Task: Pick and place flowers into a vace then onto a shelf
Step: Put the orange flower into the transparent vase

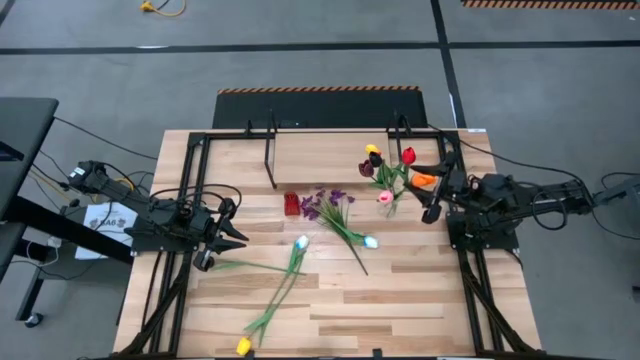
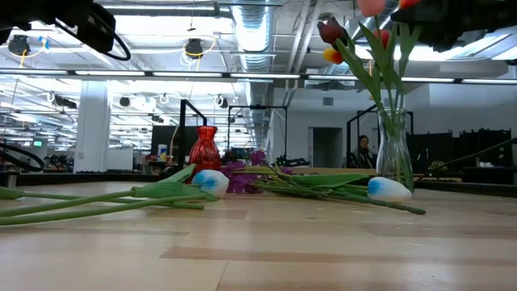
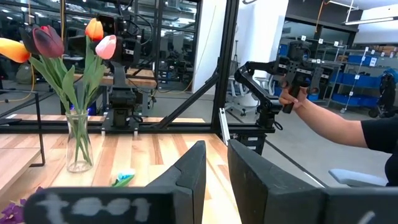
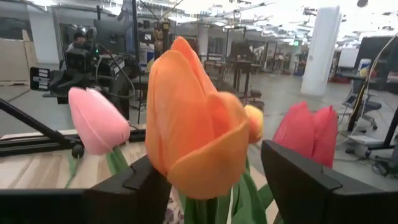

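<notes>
A clear glass vase point(image 1: 388, 208) point(image 2: 394, 153) stands right of the table's middle, holding red point(image 1: 408, 155), yellow, maroon, pink point(image 4: 98, 121) and orange tulips by their stems. My right gripper point(image 1: 428, 192) point(image 4: 208, 163) is open and level at bloom height, its fingers on either side of the orange bloom point(image 4: 193, 124). More flowers lie flat on the table: two white tulips point(image 1: 301, 243), a purple sprig point(image 1: 325, 203) and a yellow tulip point(image 1: 243, 345). My left gripper point(image 1: 235, 236) point(image 3: 216, 158) waits at the left edge, narrowly open on nothing. My right gripper's fingers come level from the table's right side and stand wide of the orange tulip's bloom point(image 4: 163, 155). The bloom overlaps one finger point(image 4: 134, 183) in the wrist view, and I cannot tell whether they touch. The tulip stands upright in the vase.
The shelf point(image 1: 320, 155) stands on black legs at the far side, just left of the vase. A small red vase point(image 1: 291, 204) point(image 2: 204, 147) sits near the purple sprig. Black frame rails run along both table sides. A person's arm point(image 3: 336, 124) shows beyond the table.
</notes>
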Controlling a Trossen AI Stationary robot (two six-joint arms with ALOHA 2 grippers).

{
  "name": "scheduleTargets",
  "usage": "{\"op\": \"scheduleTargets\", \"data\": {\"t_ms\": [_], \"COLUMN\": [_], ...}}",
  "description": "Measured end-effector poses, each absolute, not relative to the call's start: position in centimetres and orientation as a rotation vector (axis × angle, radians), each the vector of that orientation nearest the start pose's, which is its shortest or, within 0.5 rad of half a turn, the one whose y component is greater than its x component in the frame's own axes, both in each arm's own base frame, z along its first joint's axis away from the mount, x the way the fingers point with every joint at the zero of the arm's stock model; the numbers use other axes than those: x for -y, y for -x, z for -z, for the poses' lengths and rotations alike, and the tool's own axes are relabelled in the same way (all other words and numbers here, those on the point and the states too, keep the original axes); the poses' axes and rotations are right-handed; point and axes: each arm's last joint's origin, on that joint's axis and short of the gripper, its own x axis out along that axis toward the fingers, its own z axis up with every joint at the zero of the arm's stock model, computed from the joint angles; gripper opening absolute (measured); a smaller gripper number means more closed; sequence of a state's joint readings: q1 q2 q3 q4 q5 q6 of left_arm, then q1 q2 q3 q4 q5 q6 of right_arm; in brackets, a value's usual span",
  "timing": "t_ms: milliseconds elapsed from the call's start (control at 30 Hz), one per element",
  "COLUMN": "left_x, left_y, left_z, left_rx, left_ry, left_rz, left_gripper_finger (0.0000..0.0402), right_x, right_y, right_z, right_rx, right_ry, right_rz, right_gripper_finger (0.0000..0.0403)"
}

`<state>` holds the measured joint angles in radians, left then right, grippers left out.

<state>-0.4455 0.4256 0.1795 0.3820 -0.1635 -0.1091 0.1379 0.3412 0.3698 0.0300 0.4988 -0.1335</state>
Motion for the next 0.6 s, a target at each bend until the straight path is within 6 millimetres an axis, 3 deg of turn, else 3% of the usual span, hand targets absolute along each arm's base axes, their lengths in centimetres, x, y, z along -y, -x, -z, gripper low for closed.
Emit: {"op": "scheduleTargets", "data": {"t_ms": [167, 600], "left_x": [5.1, 5.1], "left_y": [-11.7, -11.7], "left_z": [-22.4, -22.4], "left_rx": [0.109, 0.109], "left_ry": [0.153, 0.155], "left_rz": [0.289, 0.289], "left_gripper_finger": [0.0056, 0.0056], "right_x": [-0.1, -0.1], "right_y": [-10.8, -10.8], "right_z": [-25.9, -24.8], "right_rx": [-0.022, -0.118], "right_ry": [0.104, 0.085], "right_rz": [0.363, 0.360], "right_gripper_finger": [0.0249, 0.0250]}}
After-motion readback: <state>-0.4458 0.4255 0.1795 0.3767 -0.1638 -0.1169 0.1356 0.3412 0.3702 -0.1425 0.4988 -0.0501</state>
